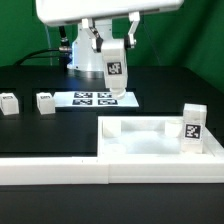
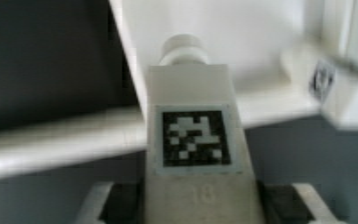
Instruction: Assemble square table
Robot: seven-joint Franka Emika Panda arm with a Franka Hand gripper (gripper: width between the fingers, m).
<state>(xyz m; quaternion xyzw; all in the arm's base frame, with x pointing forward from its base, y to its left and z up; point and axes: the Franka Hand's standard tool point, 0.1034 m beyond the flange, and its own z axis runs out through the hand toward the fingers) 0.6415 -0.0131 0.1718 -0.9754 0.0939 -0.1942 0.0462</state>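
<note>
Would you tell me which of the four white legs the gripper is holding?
The leg held by the gripper over the marker board; two other legs lie on the black surface; the fourth stands in the square top.

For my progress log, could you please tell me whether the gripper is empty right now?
No, the gripper is clamped on a white tagged leg, which hangs upright beneath it.

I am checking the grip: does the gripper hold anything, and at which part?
The gripper holds a table leg by its upper end, above the tag; its peg end is free.
</note>
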